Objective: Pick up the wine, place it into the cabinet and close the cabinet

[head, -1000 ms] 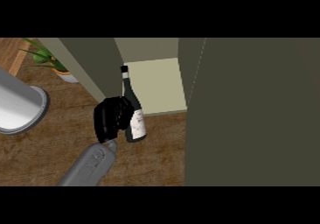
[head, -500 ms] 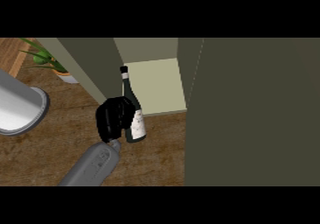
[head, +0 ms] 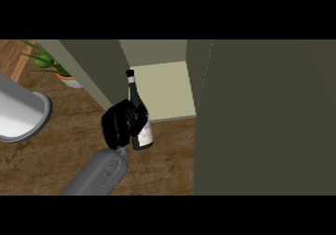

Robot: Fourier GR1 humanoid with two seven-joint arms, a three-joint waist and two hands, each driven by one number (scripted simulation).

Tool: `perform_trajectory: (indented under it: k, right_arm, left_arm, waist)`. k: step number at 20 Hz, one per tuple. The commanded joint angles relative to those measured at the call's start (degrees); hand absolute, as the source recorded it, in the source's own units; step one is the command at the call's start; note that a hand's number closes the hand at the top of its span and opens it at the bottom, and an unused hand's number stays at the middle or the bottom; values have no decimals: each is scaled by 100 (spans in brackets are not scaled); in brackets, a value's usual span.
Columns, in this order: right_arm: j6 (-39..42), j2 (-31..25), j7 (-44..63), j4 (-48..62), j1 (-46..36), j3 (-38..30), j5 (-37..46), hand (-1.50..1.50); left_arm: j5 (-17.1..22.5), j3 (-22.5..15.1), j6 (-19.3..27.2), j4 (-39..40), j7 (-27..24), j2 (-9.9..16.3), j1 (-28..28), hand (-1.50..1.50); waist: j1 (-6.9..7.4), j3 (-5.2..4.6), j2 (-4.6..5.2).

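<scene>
The wine bottle [head: 143, 134] is dark with a white label and stands upright on the wooden counter [head: 55, 156], right at the front edge of the open cabinet's pale floor [head: 167, 89]. Its neck rises in front of the cabinet's left wall. My left hand [head: 120, 123] is curled round the bottle's body from the left, and its grey forearm [head: 98, 174] comes in from the lower edge. The cabinet's door [head: 266, 114] stands open and fills the right half of the view. My right hand does not show.
A large grey-white cylinder [head: 15, 112] stands on the counter at the left. A potted green plant [head: 50, 63] stands at the back left, beside the cabinet's left wall [head: 96, 69].
Hardly anything differs: the hand stays curled on the bottle at the cabinet's opening, and the forearm has shifted only slightly.
</scene>
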Motion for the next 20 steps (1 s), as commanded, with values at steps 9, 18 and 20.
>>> perform_trajectory:
  k: [9,18,20]
  right_arm:
    - [4,-67,145,-262,62,-84,-389,-150]
    - [-27,-45,211,-486,243,15,-432,-150]
    - [-100,10,229,-422,117,55,-375,-150]
  left_arm:
    - [-533,84,-936,1124,1136,-304,-1573,-150]
    - [298,585,-1075,1596,427,-597,-2472,-150]
    - [593,632,-1023,1713,173,-599,-2606,-150]
  waist:
    - [-218,-147,222]
    - [-29,-177,231]
    - [-60,-179,259]
